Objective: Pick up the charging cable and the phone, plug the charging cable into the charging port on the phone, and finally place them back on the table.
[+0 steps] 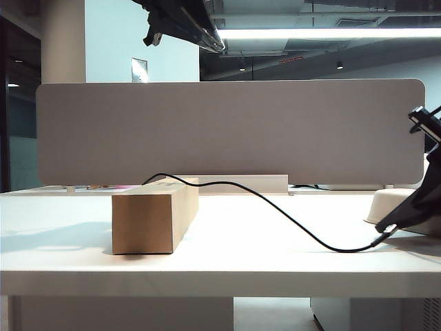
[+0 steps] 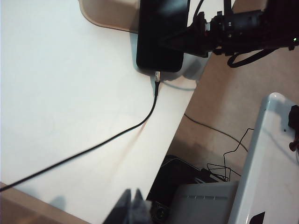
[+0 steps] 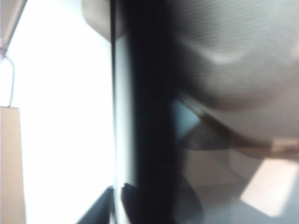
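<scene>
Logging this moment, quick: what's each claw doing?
Left claw: shut, empty, raised above the table.
Right claw: at the phone; grip cannot be told.

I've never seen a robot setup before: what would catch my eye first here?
Probably the charging cable, a thin black cord snaking across the white table from behind a cardboard box at left. Its plug meets the black phone at the table's right edge, with the right gripper at the phone. The left gripper hangs shut above the table.

Open-plan office. White desk (image 1: 227, 248) w/ grey fabric divider panel (image 1: 227, 131), strip ceiling light (image 1: 324, 33), exposed ducting overhead. Loose floor cables (image 2: 224, 144) beside desk.
</scene>
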{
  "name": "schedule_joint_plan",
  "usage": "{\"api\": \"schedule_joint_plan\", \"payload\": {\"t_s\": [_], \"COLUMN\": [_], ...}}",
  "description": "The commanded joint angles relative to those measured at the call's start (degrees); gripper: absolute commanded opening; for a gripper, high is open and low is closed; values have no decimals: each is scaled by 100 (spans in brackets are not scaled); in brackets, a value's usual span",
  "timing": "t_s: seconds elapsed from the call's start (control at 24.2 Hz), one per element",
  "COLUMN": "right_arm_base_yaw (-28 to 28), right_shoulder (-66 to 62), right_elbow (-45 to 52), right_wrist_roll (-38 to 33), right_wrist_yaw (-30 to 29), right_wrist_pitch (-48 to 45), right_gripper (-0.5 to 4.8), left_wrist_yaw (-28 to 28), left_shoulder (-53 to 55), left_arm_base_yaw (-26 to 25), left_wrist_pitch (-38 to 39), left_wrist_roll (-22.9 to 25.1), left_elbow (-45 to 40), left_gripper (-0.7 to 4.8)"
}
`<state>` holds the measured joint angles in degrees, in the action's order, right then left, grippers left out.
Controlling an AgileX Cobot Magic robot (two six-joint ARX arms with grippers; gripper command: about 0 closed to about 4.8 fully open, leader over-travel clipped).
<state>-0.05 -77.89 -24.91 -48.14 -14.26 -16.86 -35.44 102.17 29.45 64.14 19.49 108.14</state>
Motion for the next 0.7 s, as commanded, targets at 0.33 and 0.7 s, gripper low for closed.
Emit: {"api": "schedule_joint_plan", "payload": {"t_s": [0.33,0.7], "right_arm_base_yaw": [-70,-289], "right_shoulder": [20,35], "right_elbow": [-31,-31], "right_wrist_roll": [17,92], "right_wrist_yaw": [144,-258], "right_wrist_pitch": [173,621], "right_gripper": [280,305], "left_wrist_yaw": [-28,127], "left_shoulder": [-61,-269], "left_arm_base_yaw": [7,7], "left_wrist_pitch": [76,192], "left_wrist_roll": [26,138], "left_elbow": [26,24], "left_gripper": [-6,-6]}}
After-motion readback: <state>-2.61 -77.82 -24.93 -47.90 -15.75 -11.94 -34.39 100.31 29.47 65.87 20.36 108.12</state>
